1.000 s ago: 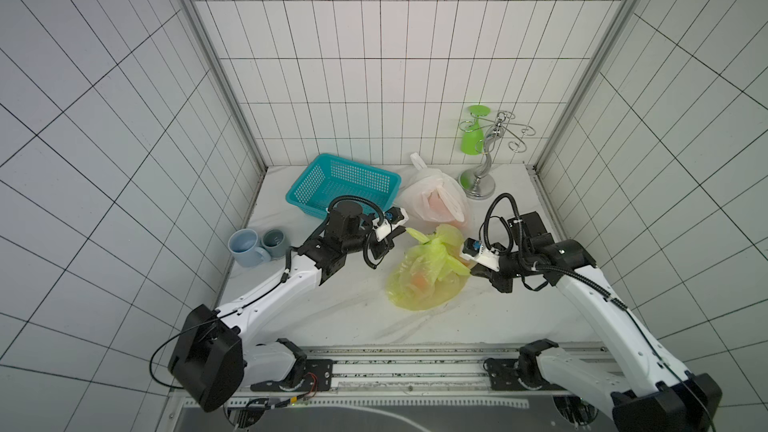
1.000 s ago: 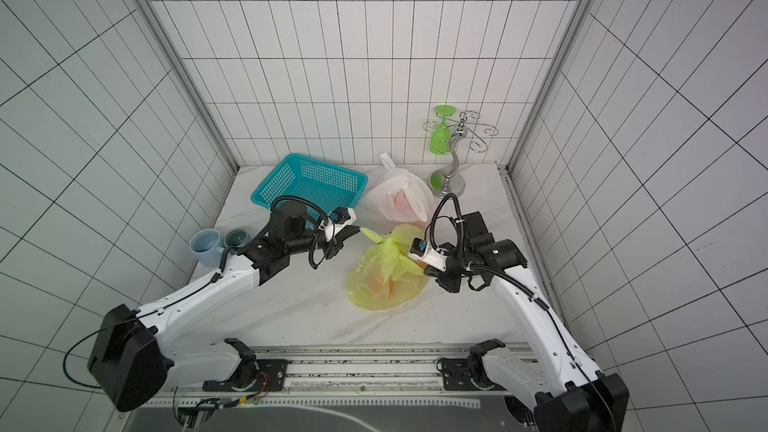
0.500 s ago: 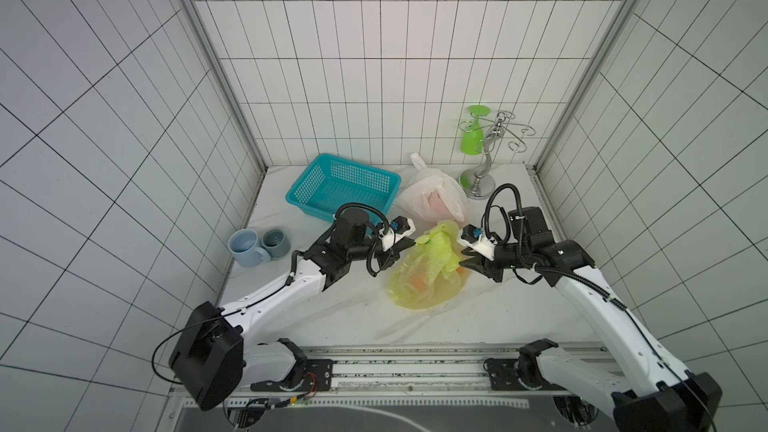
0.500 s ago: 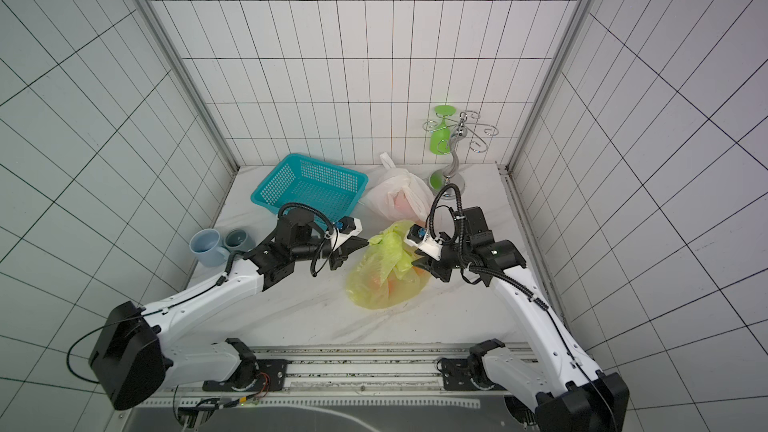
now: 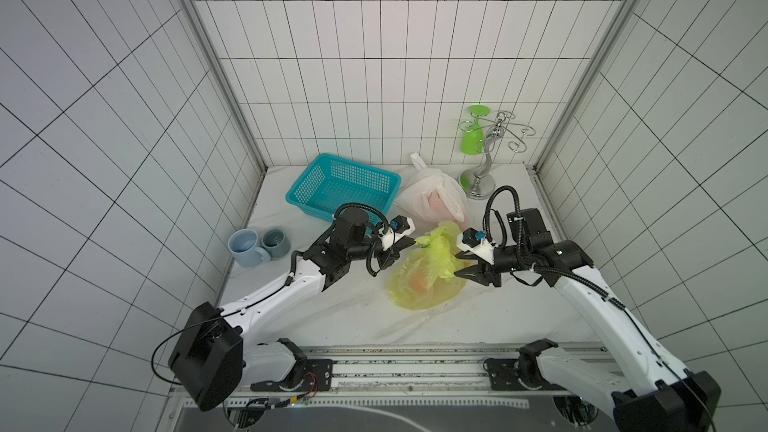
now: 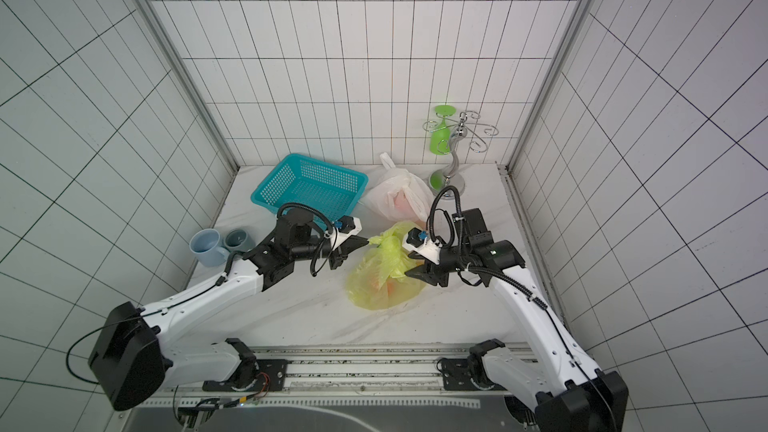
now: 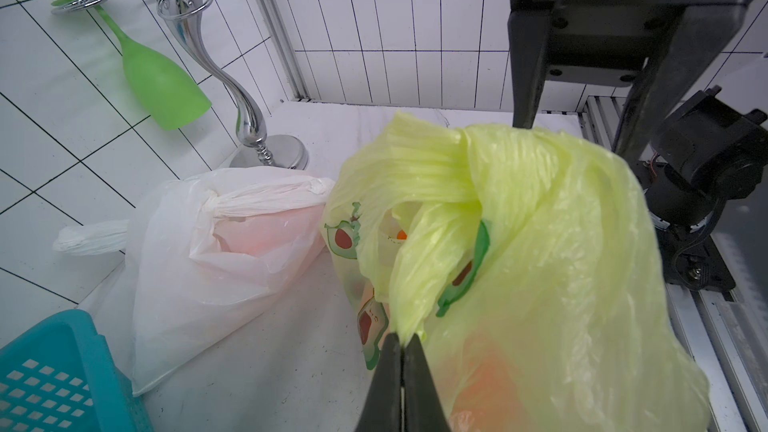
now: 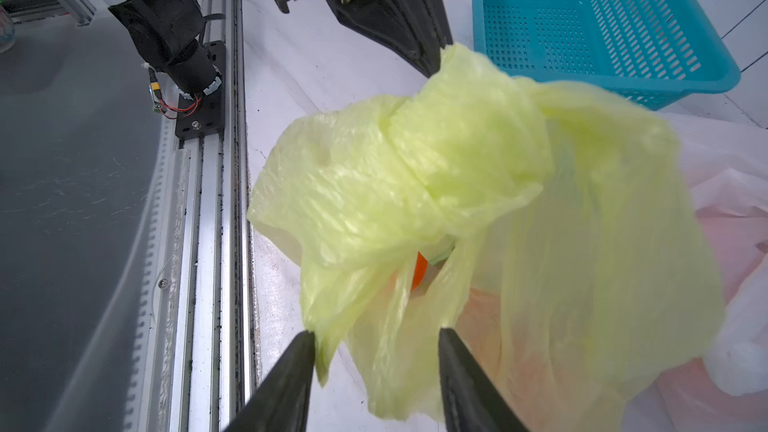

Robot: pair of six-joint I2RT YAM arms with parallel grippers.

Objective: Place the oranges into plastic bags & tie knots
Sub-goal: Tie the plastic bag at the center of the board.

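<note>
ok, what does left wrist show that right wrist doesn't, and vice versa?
Left wrist only: rack, green glass, the white bag's knot. Right wrist only: the right gripper's tips, apart, with yellow film at them. Both: yellow bag, left gripper shut on its handle, basket, white bag.

White tiled walls (image 5: 374, 56) on three sides, pale marbled tabletop (image 5: 332, 317), metal rail (image 5: 415, 371) along front
</note>
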